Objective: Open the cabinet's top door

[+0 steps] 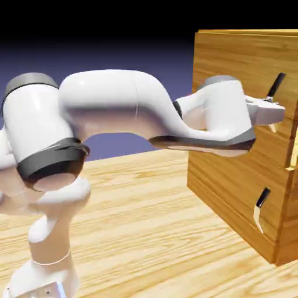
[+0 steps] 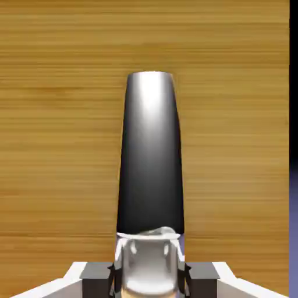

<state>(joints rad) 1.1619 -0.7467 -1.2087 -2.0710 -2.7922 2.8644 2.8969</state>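
Observation:
The cabinet point(image 1: 250, 32) of light wood stands at the exterior view's right. Its top door point(image 1: 238, 64) carries a curved black-and-silver handle point(image 1: 277, 85). My gripper point(image 1: 278, 113) reaches level to that handle and is shut on it. In the hand view the handle point(image 2: 150, 151) rises large and dark from between my gripper's point(image 2: 149, 270) grey fingers point(image 2: 96, 272). The top door's wood grain point(image 2: 58, 116) fills the picture behind it. I cannot tell whether the door stands flush or ajar.
Below the top door is the shorter lower panel point(image 1: 233, 201) with its own curved handle point(image 1: 262, 206). The cabinet rests on a wooden table point(image 1: 145, 233). My white arm point(image 1: 116, 105) spans from lower left across to the cabinet.

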